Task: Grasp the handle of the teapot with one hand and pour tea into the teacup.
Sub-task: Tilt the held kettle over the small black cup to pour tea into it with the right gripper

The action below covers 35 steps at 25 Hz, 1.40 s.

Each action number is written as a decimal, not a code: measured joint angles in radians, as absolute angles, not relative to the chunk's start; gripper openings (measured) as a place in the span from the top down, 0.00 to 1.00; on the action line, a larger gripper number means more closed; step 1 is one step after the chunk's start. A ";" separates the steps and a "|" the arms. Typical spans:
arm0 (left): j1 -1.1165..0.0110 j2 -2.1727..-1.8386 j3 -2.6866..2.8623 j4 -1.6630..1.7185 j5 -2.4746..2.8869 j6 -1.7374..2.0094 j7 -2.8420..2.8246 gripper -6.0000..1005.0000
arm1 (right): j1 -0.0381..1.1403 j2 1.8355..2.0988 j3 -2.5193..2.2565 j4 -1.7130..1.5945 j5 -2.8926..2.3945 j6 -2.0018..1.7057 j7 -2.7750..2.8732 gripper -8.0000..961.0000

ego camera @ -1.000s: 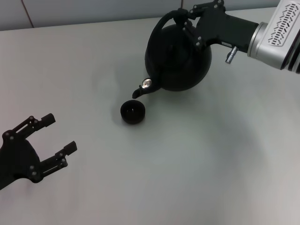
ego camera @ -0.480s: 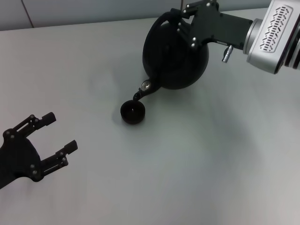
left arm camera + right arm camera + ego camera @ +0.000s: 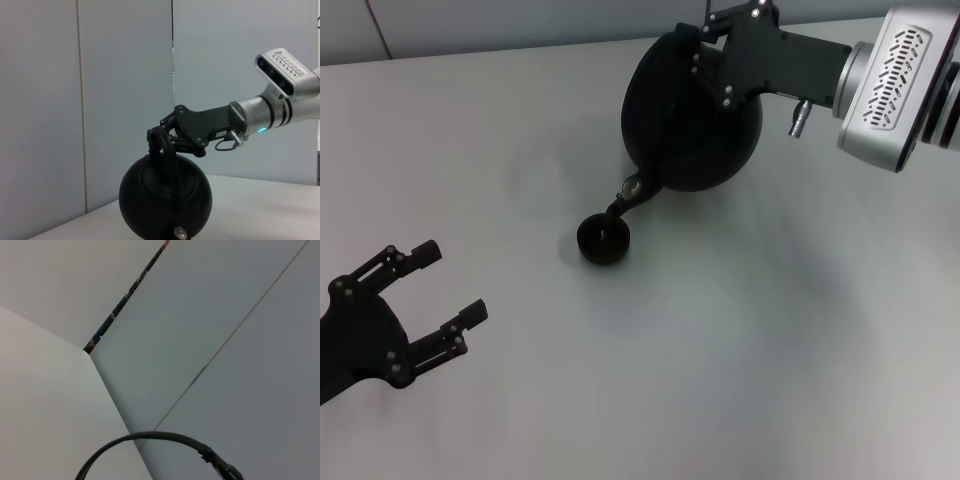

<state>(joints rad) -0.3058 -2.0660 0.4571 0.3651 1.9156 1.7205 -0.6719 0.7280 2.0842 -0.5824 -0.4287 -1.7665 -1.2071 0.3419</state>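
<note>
The right gripper (image 3: 715, 50) is clamped on the handle (image 3: 162, 150), holding the teapot (image 3: 690, 120) tipped near the counter's far edge, its spout (image 3: 628, 192) right over the teacup (image 3: 603, 239) toward the middle of the counter (image 3: 770, 350). A steeper tilt could knock the spout into the small cup or send tea past its rim. The left gripper (image 3: 420, 300) waits near the left front corner, jaws apart. Only the left wrist view shows the fingers wrapped around the hoop; the cup shows only from above.
</note>
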 joint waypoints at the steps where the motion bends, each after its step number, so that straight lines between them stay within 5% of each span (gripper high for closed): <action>1: -0.306 -2.066 0.457 0.365 1.915 1.720 -0.672 0.20 | 0.728 2.084 -0.582 -0.429 -1.767 -1.207 0.342 0.90; 35: -0.299 -2.066 0.457 0.351 1.900 1.720 -0.670 0.20 | 0.636 2.080 -0.583 -0.444 -1.659 -1.198 0.891 0.91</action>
<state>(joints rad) -0.2991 -2.0662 0.4572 0.3513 1.9004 1.7203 -0.6703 0.6358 2.0797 -0.5828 -0.4440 -1.6586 -1.1977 0.8908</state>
